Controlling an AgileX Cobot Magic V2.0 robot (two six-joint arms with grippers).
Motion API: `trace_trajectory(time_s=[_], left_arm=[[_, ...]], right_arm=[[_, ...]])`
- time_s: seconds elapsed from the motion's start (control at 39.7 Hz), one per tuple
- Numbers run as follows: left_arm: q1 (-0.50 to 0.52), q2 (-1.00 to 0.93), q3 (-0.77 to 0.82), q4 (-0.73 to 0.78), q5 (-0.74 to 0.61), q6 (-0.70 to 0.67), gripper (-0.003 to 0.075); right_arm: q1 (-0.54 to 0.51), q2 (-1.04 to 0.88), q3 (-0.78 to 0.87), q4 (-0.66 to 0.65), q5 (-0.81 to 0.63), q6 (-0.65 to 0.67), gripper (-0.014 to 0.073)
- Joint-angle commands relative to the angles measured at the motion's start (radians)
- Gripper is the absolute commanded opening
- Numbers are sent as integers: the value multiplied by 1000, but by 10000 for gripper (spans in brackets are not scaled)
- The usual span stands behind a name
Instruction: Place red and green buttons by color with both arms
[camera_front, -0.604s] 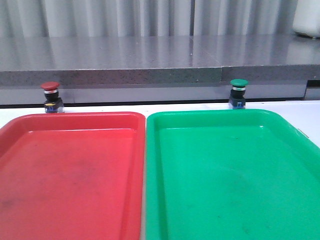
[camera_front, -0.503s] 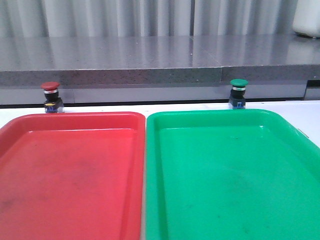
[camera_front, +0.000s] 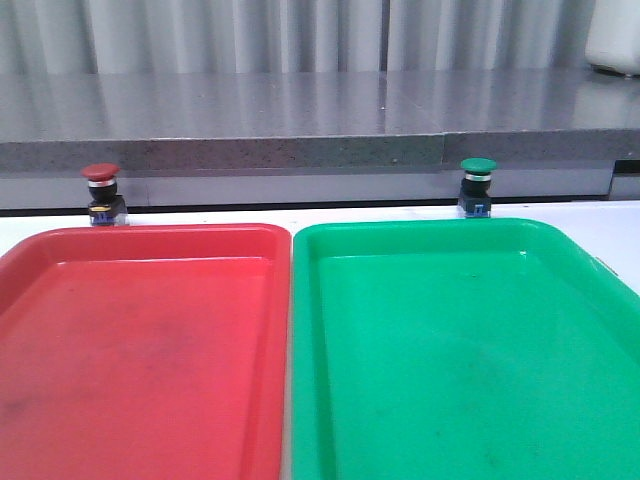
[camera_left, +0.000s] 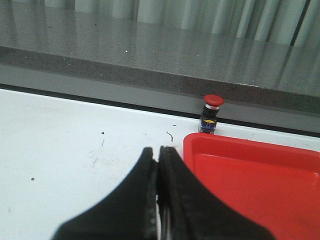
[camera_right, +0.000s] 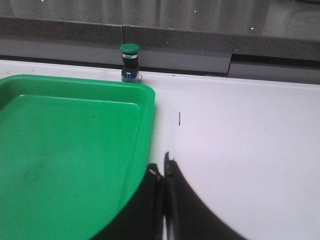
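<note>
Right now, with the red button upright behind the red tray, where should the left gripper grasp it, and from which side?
Probably by the silver collar and black body just under the cap of the red button, coming from above with the fingers closing on either side. It stands upright on the table behind the red tray, apart from it. The left gripper is shut and must open first.

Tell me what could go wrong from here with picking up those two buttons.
Both buttons stand upright just past the trays' far rims, close to the ledge. Reaching for the red button, a claw might clip the red tray rim or tip the button over. The same goes for the green button behind the green tray. Both the left claw and right claw are shut and would have to open first.
</note>
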Motion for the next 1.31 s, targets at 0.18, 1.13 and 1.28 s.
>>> trace_trajectory(time_s=[0.18, 1.13, 1.28], left_arm=[[1, -16, 23, -8, -136, -6, -20], [1, 363, -474, 48, 89, 4, 48], [1, 363, -474, 46, 72, 4, 408]], right_arm=[[-4, -18, -11, 0, -152, -6, -125], [-4, 456, -577, 42, 162, 10, -26], [-4, 458, -577, 42, 162, 10, 326]])
